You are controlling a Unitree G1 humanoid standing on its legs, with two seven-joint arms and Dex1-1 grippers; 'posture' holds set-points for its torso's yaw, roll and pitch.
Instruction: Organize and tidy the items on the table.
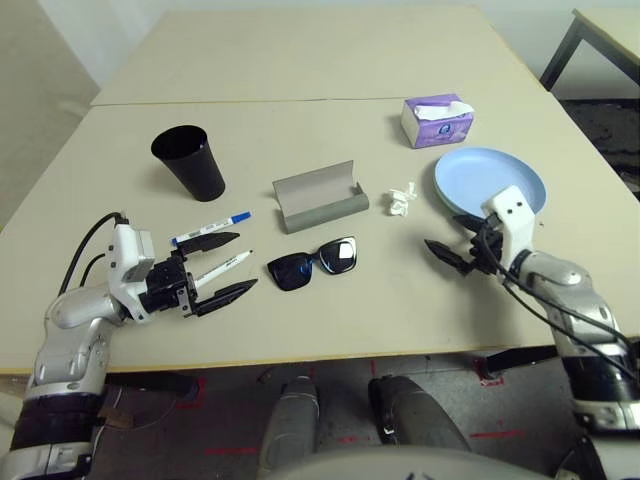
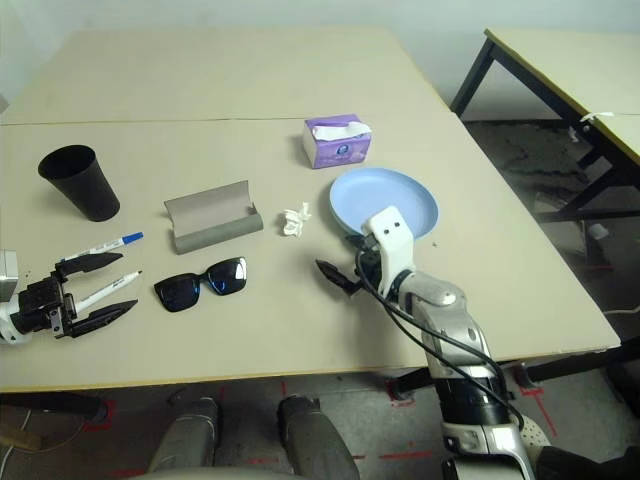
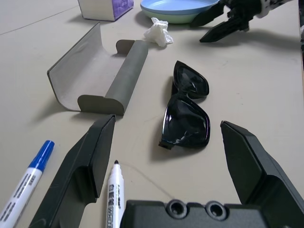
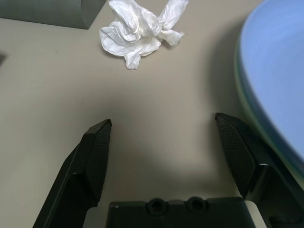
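Observation:
My left gripper (image 1: 241, 263) stands open low over the table (image 1: 330, 310), with the uncapped black-tipped marker (image 1: 222, 266) between its fingers. The blue-capped marker (image 1: 212, 228) lies just beyond its far finger. Ahead of it lie the black sunglasses (image 3: 187, 114) and the open grey glasses case (image 1: 320, 196). The black cup (image 1: 190, 162) stands upright at the left. My right gripper (image 4: 162, 119) is open and empty beside the light-blue plate (image 1: 490, 182), which is stacked on the green plate (image 4: 243, 95). It points at the crumpled tissue (image 4: 142, 33).
A purple tissue box (image 1: 437, 120) stands behind the plates. A thin seam (image 1: 250, 101) crosses the tabletop at the back. A second table with dark legs (image 2: 560, 60) stands off to the right, past this table's right edge.

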